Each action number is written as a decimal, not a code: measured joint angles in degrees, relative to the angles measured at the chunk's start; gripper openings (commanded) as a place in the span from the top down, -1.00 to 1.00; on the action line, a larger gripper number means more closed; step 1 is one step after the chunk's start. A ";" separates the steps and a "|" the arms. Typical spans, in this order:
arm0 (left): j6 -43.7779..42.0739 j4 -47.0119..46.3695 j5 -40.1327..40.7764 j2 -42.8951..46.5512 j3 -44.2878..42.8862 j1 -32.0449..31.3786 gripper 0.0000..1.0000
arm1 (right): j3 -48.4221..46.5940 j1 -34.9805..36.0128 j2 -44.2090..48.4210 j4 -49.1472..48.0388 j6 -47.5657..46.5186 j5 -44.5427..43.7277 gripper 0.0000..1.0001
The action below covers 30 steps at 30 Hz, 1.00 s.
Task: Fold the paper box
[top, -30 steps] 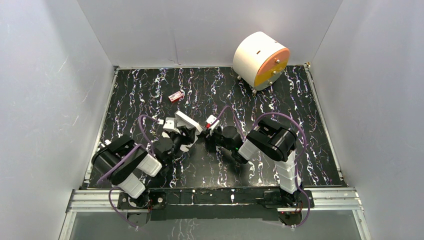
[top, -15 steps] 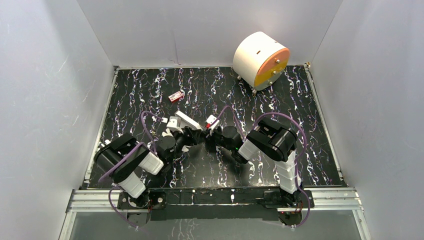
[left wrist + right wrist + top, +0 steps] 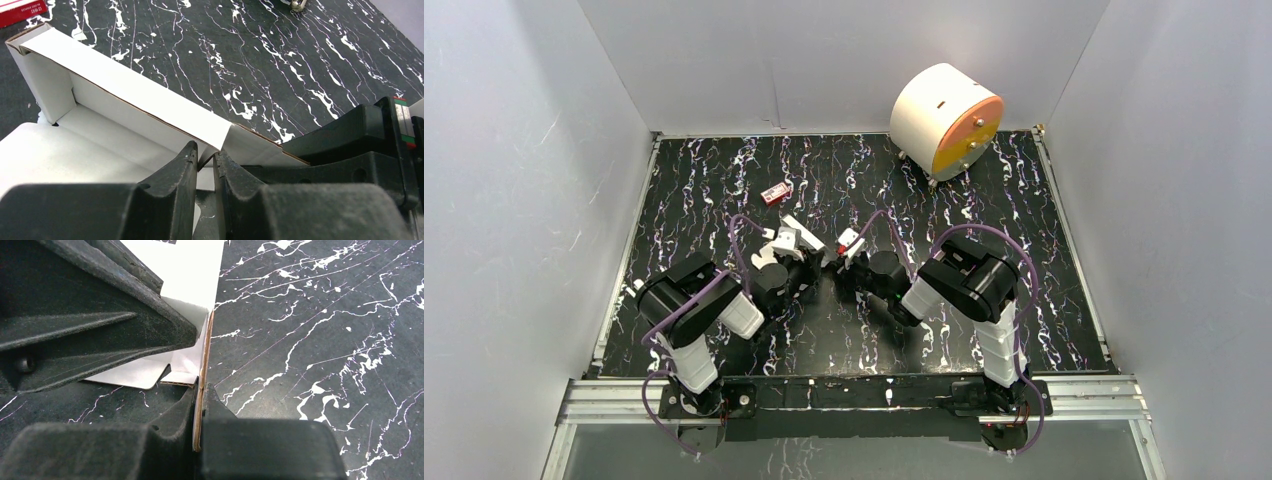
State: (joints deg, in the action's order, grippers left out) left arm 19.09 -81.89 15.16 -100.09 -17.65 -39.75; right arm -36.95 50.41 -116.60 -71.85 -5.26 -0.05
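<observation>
In right claw [image 3: 201, 390], paper box [image 3: 125, 100] pinched.

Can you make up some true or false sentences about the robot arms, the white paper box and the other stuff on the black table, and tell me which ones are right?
1. The right fingers pinch a flap of the paper box. True.
2. The big white drum with the orange face sits at the near left corner. False: it sits at the far right corner of the table.
3. The little red thing lies inside the box. False: it lies on the table beyond the box, apart from it.
4. The left fingers are still partly open at a corner of the box. True.
</observation>
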 measured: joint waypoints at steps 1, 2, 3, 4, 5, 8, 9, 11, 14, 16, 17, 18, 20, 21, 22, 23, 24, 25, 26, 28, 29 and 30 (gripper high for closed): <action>-0.39 -0.09 0.15 -0.22 -0.13 -0.09 0.69 | 0.00 -0.02 0.00 0.00 0.00 -0.02 1.00; -0.87 -0.44 0.35 -0.48 -0.22 -0.15 0.67 | 0.00 -0.09 0.02 0.02 0.02 -0.02 1.00; -1.27 -0.83 0.50 -0.83 -0.33 -0.20 0.60 | 0.00 -0.11 0.04 0.11 0.02 -0.02 1.00; -1.68 -1.11 0.66 -1.11 -0.44 -0.24 0.55 | 0.00 -0.11 0.13 0.24 0.04 -0.04 1.00; -2.14 -1.53 0.87 -1.40 -0.52 -0.26 0.49 | 0.00 -0.13 0.24 0.44 0.02 -0.20 1.00; -3.06 -2.12 1.62 -1.68 -0.48 -0.26 0.27 | 0.00 -0.20 0.70 1.11 0.02 -0.42 1.00; -3.15 -2.12 1.81 -1.57 -0.33 -0.24 0.23 | 0.02 -0.20 0.92 1.33 0.00 -0.61 1.00; -3.04 -2.10 2.08 -0.92 0.46 -0.13 0.16 | 0.13 -0.20 1.16 1.49 -0.04 -0.57 1.00; -2.62 -1.84 2.14 1.90 2.80 -0.09 0.06 | 0.33 -0.13 1.51 1.55 -0.13 0.31 1.00; -2.23 -1.66 2.14 3.89 4.11 -0.04 -0.03 | 0.37 -0.02 1.62 1.81 -0.15 0.50 1.00; -1.90 -1.68 2.08 4.98 4.68 0.04 -0.06 | 0.37 0.00 1.64 1.88 -0.17 0.50 1.00; -1.44 -1.64 1.99 6.08 5.14 0.22 -0.11 | 0.39 0.00 1.70 1.92 -0.17 0.55 1.00; 0.02 -1.66 1.70 8.33 5.99 0.76 -0.20 | 0.48 -0.07 1.81 2.01 -0.17 0.52 1.00; 0.94 -1.62 1.40 9.53 6.36 1.16 -0.23 | 0.57 -0.09 1.81 1.99 -0.17 0.52 1.00; 2.54 -1.42 0.87 11.13 6.82 1.55 -0.27 | 0.74 -0.11 1.88 1.97 -0.20 0.55 1.00; 2.95 -1.38 0.81 11.56 6.93 1.95 -0.30 | 0.85 -0.13 1.95 1.92 -0.22 0.52 1.00; 4.61 -0.74 0.33 12.79 7.06 2.62 -0.32 | 0.96 -0.15 2.05 1.92 -0.31 0.57 1.00; 6.73 0.24 -0.11 14.10 7.13 3.63 -0.32 | 1.09 -0.17 2.21 1.95 -0.35 0.59 1.00; 8.74 0.96 -0.42 14.99 7.15 4.68 -0.33 | 1.22 -0.17 2.34 1.97 -0.44 0.66 1.00; 14.34 2.99 -2.05 16.87 7.15 8.28 -0.32 | 1.25 -0.17 2.45 2.10 -0.61 0.72 1.00; 17.00 3.96 -2.82 17.46 7.15 10.21 -0.32 | 1.27 -0.17 2.56 2.25 -0.70 0.74 1.00; 19.69 4.87 -3.67 17.86 7.15 11.93 -0.31 | 1.29 -0.20 2.67 2.36 -0.79 0.79 1.00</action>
State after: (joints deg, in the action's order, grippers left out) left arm 38.79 -77.01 11.49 -82.24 -10.50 -27.81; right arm -35.66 50.22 -113.93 -69.49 -6.04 0.73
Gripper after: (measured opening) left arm 0.662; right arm 0.073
